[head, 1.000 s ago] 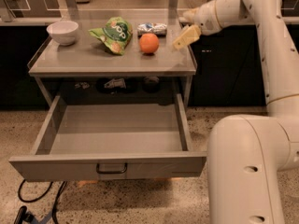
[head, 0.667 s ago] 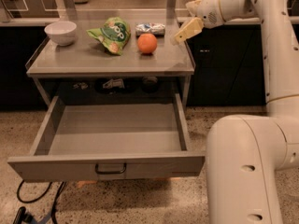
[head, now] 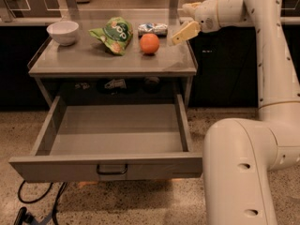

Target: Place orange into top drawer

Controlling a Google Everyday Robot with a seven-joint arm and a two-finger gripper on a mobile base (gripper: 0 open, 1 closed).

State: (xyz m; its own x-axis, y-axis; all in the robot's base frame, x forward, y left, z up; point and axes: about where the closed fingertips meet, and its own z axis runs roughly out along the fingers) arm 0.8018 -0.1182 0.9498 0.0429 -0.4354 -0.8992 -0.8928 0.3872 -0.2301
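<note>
Now | gripper (head: 187, 20) spread apart, holding nothing — hovers right of orange (head: 149, 43) | orange on cabinet top (head: 84, 60) | top drawer (head: 105, 165) — pulled open

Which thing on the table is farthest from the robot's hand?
The white bowl at the left end; the gripper hovers at the right end near the orange.

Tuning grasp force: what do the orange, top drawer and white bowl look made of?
Orange: real-looking fruit, matte skin.
Top drawer: probably grey painted metal; thin flat sheet panels.
White bowl: smooth, ceramic or plastic, can't tell which.
Claw: open, beside the orange, not touching it.
</note>
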